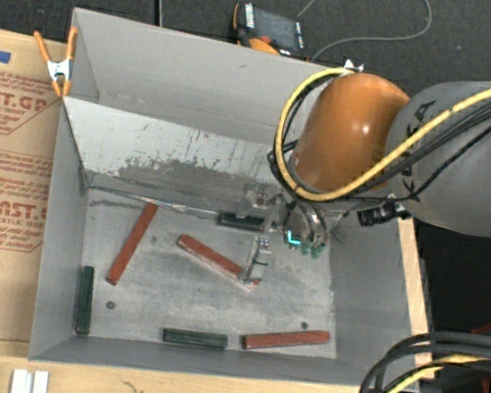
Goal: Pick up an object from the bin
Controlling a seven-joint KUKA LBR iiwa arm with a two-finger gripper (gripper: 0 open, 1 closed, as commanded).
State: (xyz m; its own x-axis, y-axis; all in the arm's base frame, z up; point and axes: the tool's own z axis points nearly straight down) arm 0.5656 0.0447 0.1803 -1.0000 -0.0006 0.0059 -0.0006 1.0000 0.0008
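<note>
The tool (pixel 256 267) stood over the right end of a reddish-brown flat bar (pixel 209 257) lying mid-floor in the grey metal bin (pixel 181 78). The bar's long axis ran leftward from the tool (whether released or clenched, cannot tell).

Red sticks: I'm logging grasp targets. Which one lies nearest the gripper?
The middle red stick: its right end is at the gripper; the left red stick and the front-right red stick lie apart.
</note>
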